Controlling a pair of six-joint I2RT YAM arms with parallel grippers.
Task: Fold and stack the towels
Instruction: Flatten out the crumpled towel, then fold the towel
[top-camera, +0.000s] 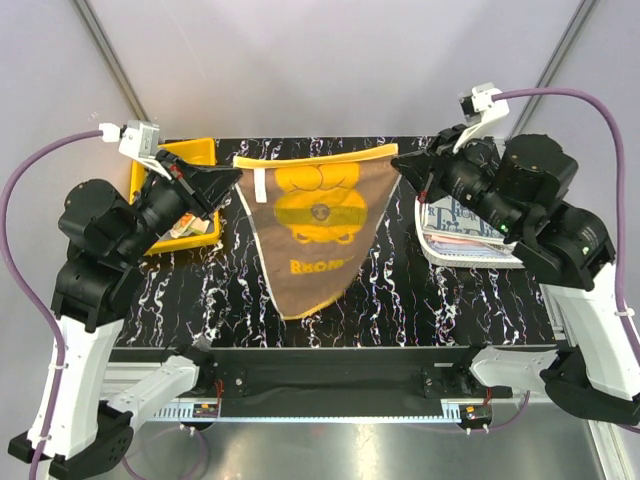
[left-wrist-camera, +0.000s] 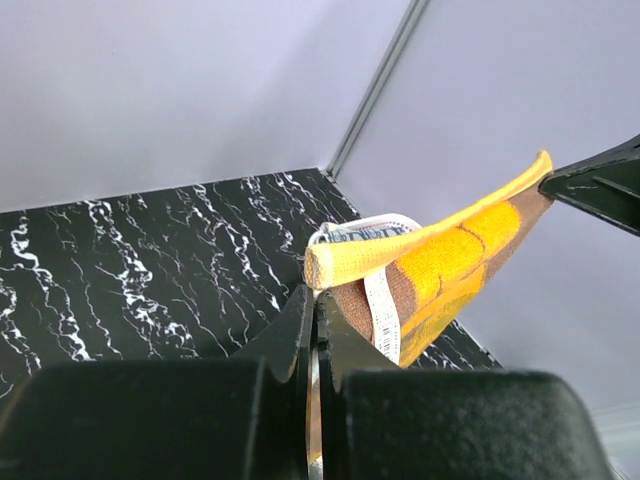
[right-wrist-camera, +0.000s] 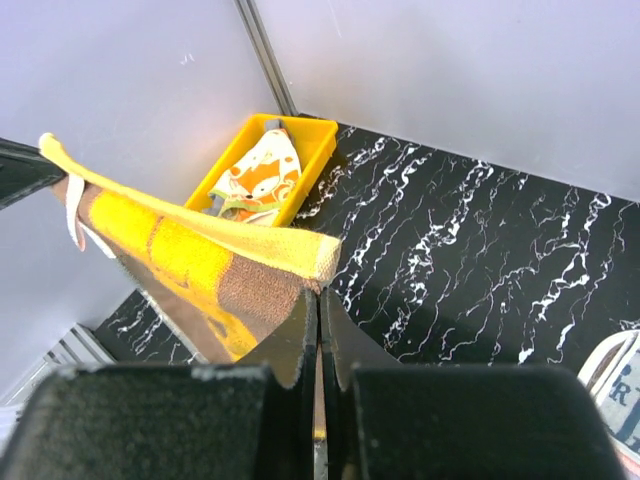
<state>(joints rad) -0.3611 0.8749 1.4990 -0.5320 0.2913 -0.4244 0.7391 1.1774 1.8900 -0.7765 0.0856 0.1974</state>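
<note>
Towel (top-camera: 315, 235) first: it is brown with a yellow hem and a yellow print. It hangs stretched in the air by its two top corners, and the lower part sags to a point. I cannot tell whether that tip touches the black marbled table (top-camera: 420, 300) beneath the towel.

The left gripper (top-camera: 228, 182) has the towel's left top corner. In the left wrist view its fingers are pressed together with the yellow hem pinched between them, and a white label (left-wrist-camera: 380, 310) dangles just beside them. The left arm rises from its base, bends at the elbow and reaches inward toward the towel, with the wrist roughly level.

The right gripper (top-camera: 402, 162) has the towel's right top corner. Its jaws are closed flat on the rolled hem, and no gap shows in the right wrist view. The right arm mirrors the left, folded at the elbow with the forearm pointing in at the towel from the far right side.

The top edge runs nearly straight between the two grippers.

To the left of the towel, behind the left gripper, sits a yellow bin (top-camera: 195, 150) with an orange and white cloth (right-wrist-camera: 255, 180) lying in it. To the right of the towel, under the right forearm, a white basket (top-camera: 432, 250) holds folded towels (top-camera: 465, 215) with blue and white print.
</note>
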